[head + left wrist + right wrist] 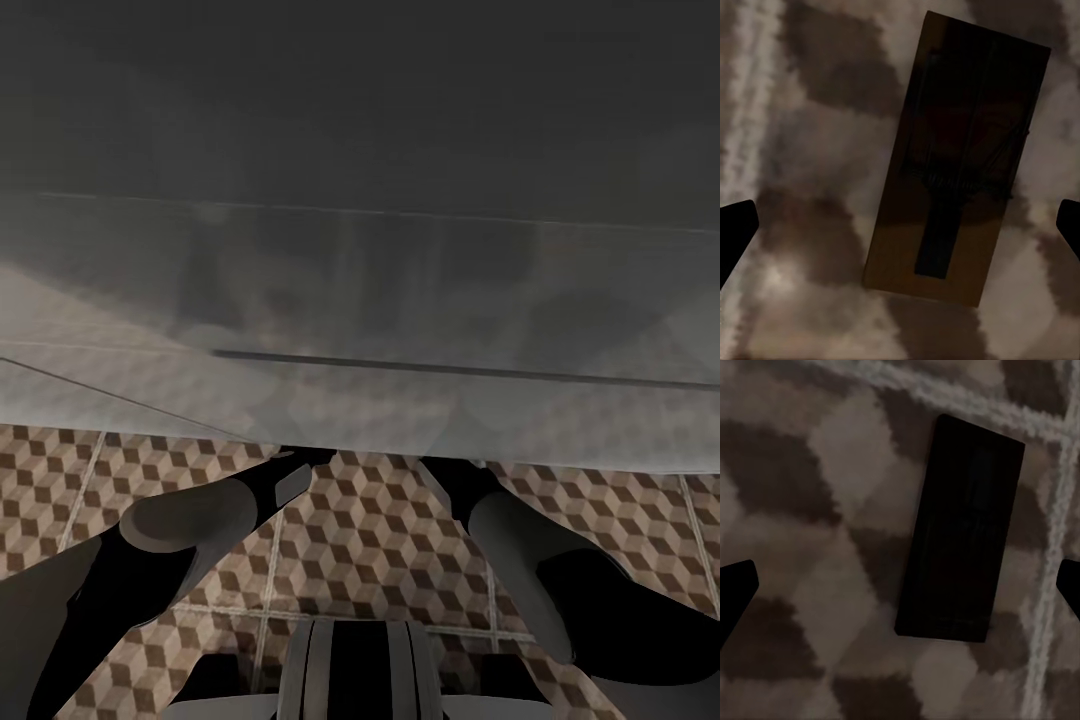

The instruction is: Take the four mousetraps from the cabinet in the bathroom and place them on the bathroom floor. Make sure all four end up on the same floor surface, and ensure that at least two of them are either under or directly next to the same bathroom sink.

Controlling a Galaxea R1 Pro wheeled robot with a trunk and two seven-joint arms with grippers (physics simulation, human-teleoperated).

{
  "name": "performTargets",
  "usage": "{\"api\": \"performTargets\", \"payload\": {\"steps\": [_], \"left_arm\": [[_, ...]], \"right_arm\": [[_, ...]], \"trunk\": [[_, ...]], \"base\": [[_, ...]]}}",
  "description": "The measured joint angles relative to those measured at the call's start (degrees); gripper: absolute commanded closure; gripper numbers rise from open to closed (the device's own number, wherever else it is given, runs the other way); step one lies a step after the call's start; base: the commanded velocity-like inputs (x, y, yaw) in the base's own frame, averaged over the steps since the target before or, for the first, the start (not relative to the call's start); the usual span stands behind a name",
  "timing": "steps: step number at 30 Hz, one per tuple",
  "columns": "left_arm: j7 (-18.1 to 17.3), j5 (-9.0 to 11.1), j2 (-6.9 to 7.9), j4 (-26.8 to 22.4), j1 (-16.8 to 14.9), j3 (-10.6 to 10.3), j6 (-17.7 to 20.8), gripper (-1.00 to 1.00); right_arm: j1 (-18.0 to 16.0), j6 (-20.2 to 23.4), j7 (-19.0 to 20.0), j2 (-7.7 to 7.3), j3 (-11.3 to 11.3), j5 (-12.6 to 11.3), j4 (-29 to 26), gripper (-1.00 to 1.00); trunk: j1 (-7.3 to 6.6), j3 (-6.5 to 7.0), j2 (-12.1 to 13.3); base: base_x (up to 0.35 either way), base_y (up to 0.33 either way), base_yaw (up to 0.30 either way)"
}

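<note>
- Nearest to us in the head view, our grey trunk column [355,670] rises from the lower edge, standing over the bathroom floor of large square tiles printed with brown, beige and white cubes and pale grout lines [370,545].
- Our left arm, grey and black [190,530], reaches forward over the tiles and its far end slips under a wide pale grey surface; our right arm [520,545] does the same on the other side.
- That wide, pale, glossy grey surface [360,300] spans the whole upper part of the head view, and the cube pattern is faintly reflected in its near part; we cannot tell what it is.
- In the left wrist view, the left gripper [900,229] stands wide, its two black fingertips [736,225] at opposite edges of the picture and holding nothing.
- Between them, lying flat on the tiles, is a small flat brown rectangular mousetrap with a dark wire bar [960,161], clear of both fingertips.
- In the right wrist view, the right gripper [900,589] is likewise spread wide and holds nothing.
- A second flat, very dark rectangular mousetrap [961,529] lies on the floor between its fingertips, near a corner where two grout lines [1054,510] meet, touching neither.
</note>
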Motion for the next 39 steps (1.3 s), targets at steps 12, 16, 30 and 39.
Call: {"api": "performTargets", "payload": {"steps": [12,16,30,39], "left_arm": [[0.0,0.0,0.04,0.0,0.0,0.0,-0.2,-1.0],[0.0,0.0,0.04,0.0,0.0,0.0,-0.7,-1.0],[-0.2,0.0,0.07,-0.1,0.0,0.0,-1.8,-1.0],[-0.5,0.0,0.2,-0.6,0.0,0.0,-8.0,-1.0]], "right_arm": [[0.0,-0.1,0.0,0.0,0.0,0.0,0.0,-1.0],[0.0,-0.1,0.0,0.0,0.0,0.0,0.0,-1.0],[0.0,0.0,0.0,0.0,0.0,0.0,0.0,-1.0],[0.0,-0.1,0.0,-0.05,0.0,0.0,0.0,-1.0]], "trunk": [[-0.03,-0.04,0.0],[-0.03,-0.04,0.0],[-0.03,-0.04,0.0],[0.01,-0.04,0.0]], "base": [[0.0,0.0,0.0],[0.0,0.0,0.0],[0.0,0.0,0.0],[-0.012,0.029,0.0]]}}
